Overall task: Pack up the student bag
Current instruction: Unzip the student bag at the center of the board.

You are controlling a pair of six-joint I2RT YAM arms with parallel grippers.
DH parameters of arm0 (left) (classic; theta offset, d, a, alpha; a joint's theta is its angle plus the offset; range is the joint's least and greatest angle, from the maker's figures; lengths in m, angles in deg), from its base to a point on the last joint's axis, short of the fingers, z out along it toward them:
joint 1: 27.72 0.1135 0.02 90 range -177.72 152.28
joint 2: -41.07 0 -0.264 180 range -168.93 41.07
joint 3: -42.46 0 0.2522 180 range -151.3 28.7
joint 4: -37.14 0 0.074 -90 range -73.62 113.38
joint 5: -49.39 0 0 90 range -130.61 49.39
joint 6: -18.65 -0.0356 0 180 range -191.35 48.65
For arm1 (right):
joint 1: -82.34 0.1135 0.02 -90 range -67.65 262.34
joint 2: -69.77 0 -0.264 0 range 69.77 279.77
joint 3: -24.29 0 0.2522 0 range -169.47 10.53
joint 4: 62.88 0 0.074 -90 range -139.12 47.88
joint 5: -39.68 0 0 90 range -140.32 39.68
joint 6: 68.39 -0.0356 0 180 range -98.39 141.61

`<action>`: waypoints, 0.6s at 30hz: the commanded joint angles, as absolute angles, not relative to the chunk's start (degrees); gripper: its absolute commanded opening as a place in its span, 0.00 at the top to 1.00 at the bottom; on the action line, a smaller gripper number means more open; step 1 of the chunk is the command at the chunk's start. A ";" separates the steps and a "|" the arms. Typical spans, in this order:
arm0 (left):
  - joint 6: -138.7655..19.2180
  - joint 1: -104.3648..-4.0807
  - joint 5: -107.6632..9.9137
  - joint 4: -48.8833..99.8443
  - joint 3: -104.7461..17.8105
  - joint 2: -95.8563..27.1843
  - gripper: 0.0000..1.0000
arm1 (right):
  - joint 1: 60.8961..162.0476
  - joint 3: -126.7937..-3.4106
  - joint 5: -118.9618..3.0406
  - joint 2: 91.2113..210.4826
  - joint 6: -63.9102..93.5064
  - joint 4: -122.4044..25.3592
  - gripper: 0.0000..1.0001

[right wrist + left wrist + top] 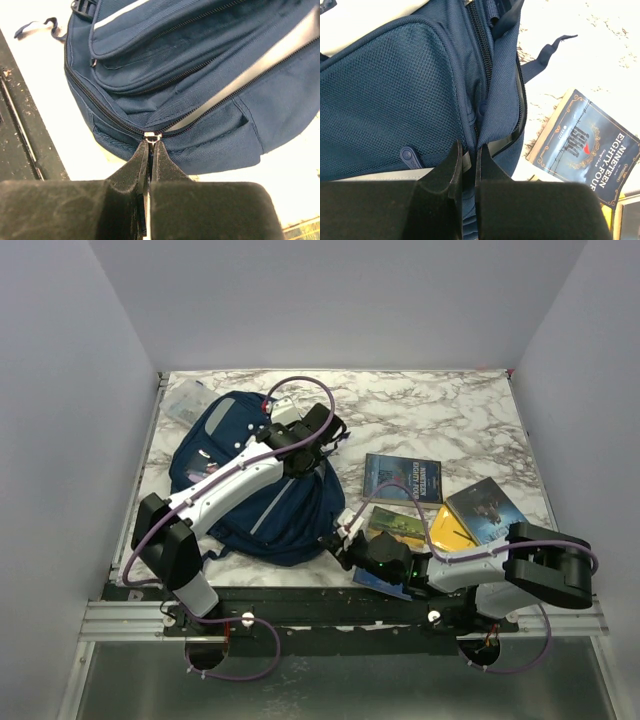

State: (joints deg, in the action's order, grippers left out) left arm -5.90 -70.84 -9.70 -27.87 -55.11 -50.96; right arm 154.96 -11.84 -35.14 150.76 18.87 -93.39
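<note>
Top external view: the student bag point(250, 485), a large navy-blue fabric backpack with grey stripes, lies on the left half of the white marble-patterned table point(470, 410), with both arms reaching onto it. A small clear plastic box point(187, 400) sits just beyond the bag's far left corner. To the right of the bag lies a dark blue paperback book point(402, 480) titled "Nineteen Eighty-Four", and a cluster of other books point(487, 508) lies nearer the right arm.

The left gripper point(322, 435) is at the bag's far right side. In the left wrist view its black fingers point(454, 167) are pinched almost together on a fold of the bag's point(395, 100) fabric beside an open zipper line, with the paperback point(585, 145) on the table off to the right.

The right gripper point(342, 540) is at the bag's near right edge. In the right wrist view its jaws are closed tight on a small silver metal zipper pull point(152, 136) on the side of the bag point(210, 70).
</note>
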 commanded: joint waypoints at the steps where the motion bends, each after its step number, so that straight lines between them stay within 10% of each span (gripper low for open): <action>1: -13.60 -69.04 -5.76 -22.52 -58.60 -50.59 1.00 | 153.62 -6.01 -39.12 152.95 15.02 -104.66 1.00; 8: -33.23 -68.77 -20.41 -21.16 -47.43 -44.32 0.51 | 150.52 -4.07 -47.99 161.72 15.31 -118.36 1.00; 18: -37.92 -82.29 -22.98 -21.58 -44.65 -46.19 0.39 | 149.77 -2.81 -50.81 163.82 14.75 -122.58 1.00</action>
